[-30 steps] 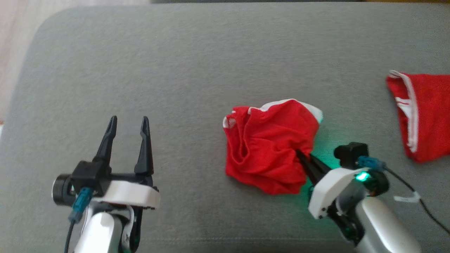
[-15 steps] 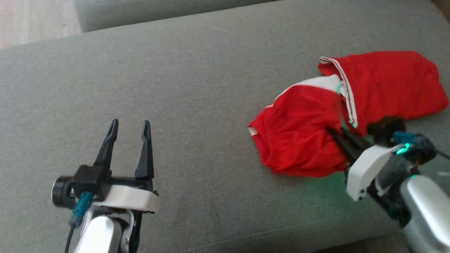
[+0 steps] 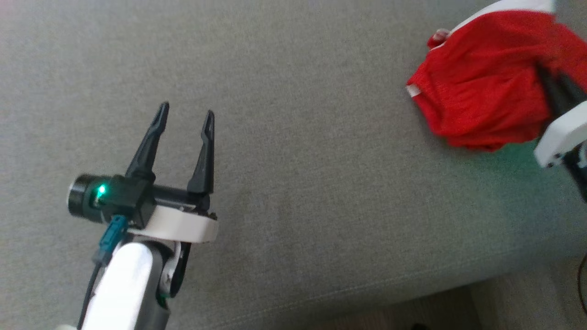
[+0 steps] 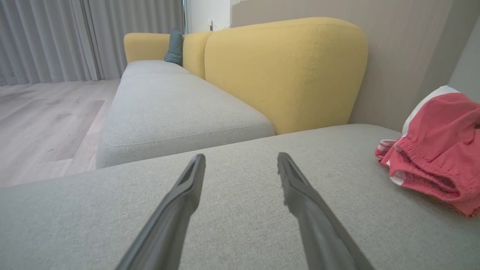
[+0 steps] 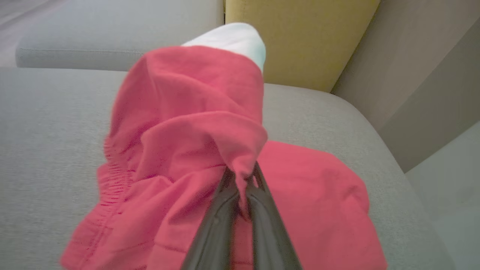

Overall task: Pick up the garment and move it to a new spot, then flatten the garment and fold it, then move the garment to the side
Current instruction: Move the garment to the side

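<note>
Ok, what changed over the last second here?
The right gripper, shut on the garment throughout, carried it to the robot's right across the cushion. It went from a spot apart from a second red garment to over or against it. The head camera also swung, so the whole view shifted. The left gripper stayed open and empty.

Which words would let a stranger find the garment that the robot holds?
Look at the grey sofa seat in front of the yellow backrest. Two red garments are there. The held garment is the bunched one with a white edge on top, pinched in the shut jaws of the right gripper; the other red garment lies flat under it.
</note>
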`<state>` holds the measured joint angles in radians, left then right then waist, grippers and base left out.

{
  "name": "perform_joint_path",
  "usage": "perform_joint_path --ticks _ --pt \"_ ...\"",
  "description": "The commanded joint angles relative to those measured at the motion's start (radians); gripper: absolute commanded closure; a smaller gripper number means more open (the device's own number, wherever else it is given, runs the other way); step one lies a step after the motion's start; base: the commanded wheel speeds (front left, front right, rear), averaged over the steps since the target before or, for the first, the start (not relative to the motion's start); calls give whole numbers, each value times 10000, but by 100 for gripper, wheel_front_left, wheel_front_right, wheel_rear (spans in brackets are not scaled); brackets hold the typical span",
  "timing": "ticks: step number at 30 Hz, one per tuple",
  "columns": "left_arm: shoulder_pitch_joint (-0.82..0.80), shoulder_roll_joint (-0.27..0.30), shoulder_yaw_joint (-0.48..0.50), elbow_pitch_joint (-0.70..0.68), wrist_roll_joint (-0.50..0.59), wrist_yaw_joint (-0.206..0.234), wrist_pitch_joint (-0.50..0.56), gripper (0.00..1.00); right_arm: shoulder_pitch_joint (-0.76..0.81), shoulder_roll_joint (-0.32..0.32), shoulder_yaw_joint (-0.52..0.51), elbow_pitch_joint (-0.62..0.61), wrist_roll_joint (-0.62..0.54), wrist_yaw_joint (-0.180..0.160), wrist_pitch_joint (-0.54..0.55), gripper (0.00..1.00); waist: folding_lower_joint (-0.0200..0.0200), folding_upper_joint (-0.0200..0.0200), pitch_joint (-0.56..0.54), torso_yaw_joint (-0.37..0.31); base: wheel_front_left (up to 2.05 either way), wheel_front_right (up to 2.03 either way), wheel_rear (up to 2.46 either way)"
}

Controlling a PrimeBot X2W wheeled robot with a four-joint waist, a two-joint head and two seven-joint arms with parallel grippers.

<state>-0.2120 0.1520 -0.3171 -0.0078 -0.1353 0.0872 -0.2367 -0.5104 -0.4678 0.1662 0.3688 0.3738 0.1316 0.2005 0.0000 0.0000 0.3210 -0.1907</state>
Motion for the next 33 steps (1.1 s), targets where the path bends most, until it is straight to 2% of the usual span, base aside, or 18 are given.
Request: perform_joint_path --ticks 1,4,12,19,20,21,22,23,29,33 --pt "-393 187 237 -442 101 -35 49 0 -216 -352 -144 -151 -137 -9 -176 100 0 0 402 -84 0 0 0" --pt "-590 311 140 -605 204 -127 152 0 -545 -347 -826 394 -422 -9 -465 100 0 0 733 -231 0 0 0" --pt "-1182 520 -40 -1026 402 -294 392 0 -1425 148 -2338 1561 -1515 -9 -988 100 0 0 1565 -472 0 0 0" --pt "-1718 521 -224 -1042 456 -443 387 0 -1945 516 -3480 2443 -3642 -9 -1826 100 0 0 2147 -303 0 0 0" --pt "-1751 516 -232 -1004 438 -454 363 0 -1962 685 -3741 2549 -3845 -9 -1934 87 0 0 2176 -275 0 0 0" --pt "-1771 508 -238 -965 425 -452 338 0 -1973 809 -3967 2662 -4054 -9 -2030 58 0 0 2191 -251 0 0 0" --pt "-1780 497 -244 -926 413 -445 312 0 -1963 941 -4159 2724 -4266 -9 -2150 36 0 0 2191 -227 0 0 0" --pt "-1775 485 -246 -879 394 -434 284 0 -1919 1129 -4354 2754 -4435 -9 -2245 0 0 0 2159 -209 0 0 0" --pt "-1538 465 -185 -569 223 -338 130 0 -1363 1904 -5418 2584 -5186 -9 -2794 0 0 0 1701 -206 0 0 0" --pt "-1196 442 -99 -366 93 -191 35 0 -769 2311 -5645 2279 -5107 -9 -3134 0 0 0 1100 -188 0 0 0"
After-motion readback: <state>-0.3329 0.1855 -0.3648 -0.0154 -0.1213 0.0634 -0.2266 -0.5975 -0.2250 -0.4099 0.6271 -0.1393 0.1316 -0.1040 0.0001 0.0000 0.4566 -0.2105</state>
